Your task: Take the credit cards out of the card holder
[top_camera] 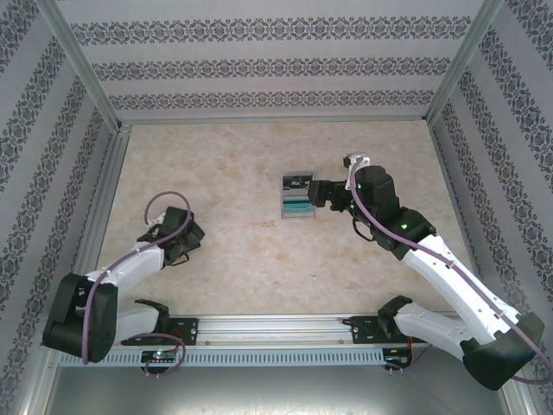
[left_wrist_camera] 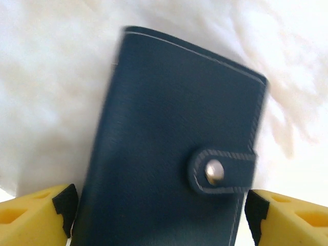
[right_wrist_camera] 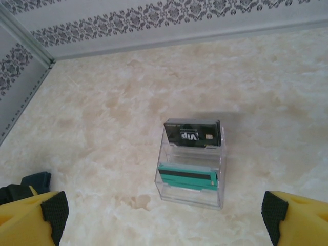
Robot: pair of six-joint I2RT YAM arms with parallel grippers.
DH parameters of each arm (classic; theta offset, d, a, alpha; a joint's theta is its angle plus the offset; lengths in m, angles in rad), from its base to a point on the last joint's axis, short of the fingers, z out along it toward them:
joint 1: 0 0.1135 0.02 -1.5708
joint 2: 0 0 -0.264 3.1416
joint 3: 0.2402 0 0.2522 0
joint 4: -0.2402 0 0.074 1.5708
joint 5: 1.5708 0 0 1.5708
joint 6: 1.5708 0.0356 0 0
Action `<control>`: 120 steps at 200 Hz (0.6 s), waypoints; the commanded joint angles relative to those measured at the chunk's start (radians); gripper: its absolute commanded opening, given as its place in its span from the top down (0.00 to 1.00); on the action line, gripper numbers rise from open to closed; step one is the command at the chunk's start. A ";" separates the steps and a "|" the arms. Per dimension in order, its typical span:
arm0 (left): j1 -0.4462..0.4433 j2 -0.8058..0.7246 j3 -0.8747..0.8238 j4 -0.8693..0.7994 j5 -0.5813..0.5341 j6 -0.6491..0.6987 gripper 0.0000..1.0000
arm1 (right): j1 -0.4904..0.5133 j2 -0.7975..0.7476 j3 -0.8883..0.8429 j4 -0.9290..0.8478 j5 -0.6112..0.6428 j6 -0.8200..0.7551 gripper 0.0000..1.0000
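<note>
Wallet [left_wrist_camera: 174, 154]: dark blue and folded shut, it is lying on the pale table [top_camera: 233, 156] under the left claw [left_wrist_camera: 161, 218], at the near left; its edges are showing blurred in the left wrist view.
Tab [left_wrist_camera: 225, 171]: it is wrapping round from the wallet's right edge and is sitting fastened by 1 metal snap [left_wrist_camera: 213, 171].
Left claw: its 2 yellow fingers are standing wide apart with the wallet between them, the black pads [left_wrist_camera: 65, 207] sitting right at the wallet's 2 long edges; whether they are pinching it or only straddling it, I cannot tell.
Cards [top_camera: 296, 207]: 2 are standing in a clear stepped stand [right_wrist_camera: 189, 197] near the table's middle, well apart from the wallet.
Dark card [right_wrist_camera: 192, 134]: it is sitting upright in the back step, showing light "VIP" lettering.
Teal card [right_wrist_camera: 187, 177]: it is sitting in the front step, 1 dark stripe running along it.
Right claw [right_wrist_camera: 164, 215]: it is hanging open just right of the stand, holding nothing, its fingers [right_wrist_camera: 31, 218] spread wide.
</note>
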 commanded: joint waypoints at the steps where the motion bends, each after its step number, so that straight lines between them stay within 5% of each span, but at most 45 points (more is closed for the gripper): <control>1: -0.166 -0.003 -0.058 0.012 0.103 -0.240 0.14 | 0.030 0.009 -0.007 -0.047 0.002 0.032 0.02; 51: -0.428 0.004 0.022 -0.038 -0.042 -0.326 0.13 | 0.129 0.022 0.005 -0.107 0.077 0.055 0.02; 90: -0.397 -0.137 0.045 -0.279 -0.157 -0.337 0.11 | 0.182 0.027 0.035 -0.172 0.124 0.068 0.02; 120: -0.225 -0.274 0.020 -0.352 -0.126 -0.232 0.14 | 0.196 0.013 0.029 -0.166 0.138 0.085 0.02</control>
